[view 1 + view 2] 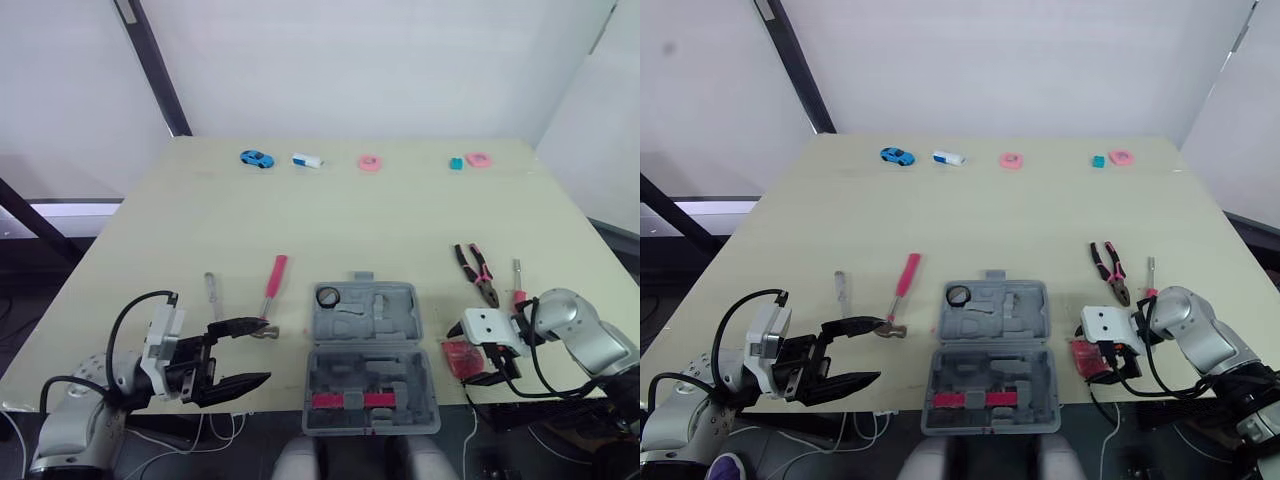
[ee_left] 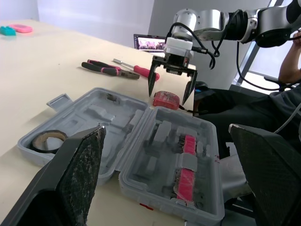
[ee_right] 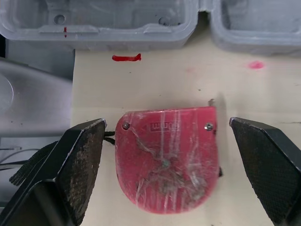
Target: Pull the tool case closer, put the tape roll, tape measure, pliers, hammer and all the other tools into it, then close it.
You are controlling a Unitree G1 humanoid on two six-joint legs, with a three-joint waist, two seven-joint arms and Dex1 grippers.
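Beneath the right gripper [image 2: 169, 94]: the red tape measure [image 3: 164, 160], straddled, not yet pinched.
It lies flat on the table's front edge, just right of the open tool case [image 1: 360, 378], so the right arm is far nearer. That gripper's fingers are spread to either side, with a clear gap at one flank. The left gripper [image 1: 266, 352], also spread, hovers by the hammer [image 1: 273, 285] head. The tape roll [image 1: 328, 296] sits in the case's far half. How high the right fingertips hang above the table is hard to judge, and the head views half cover the tape measure.
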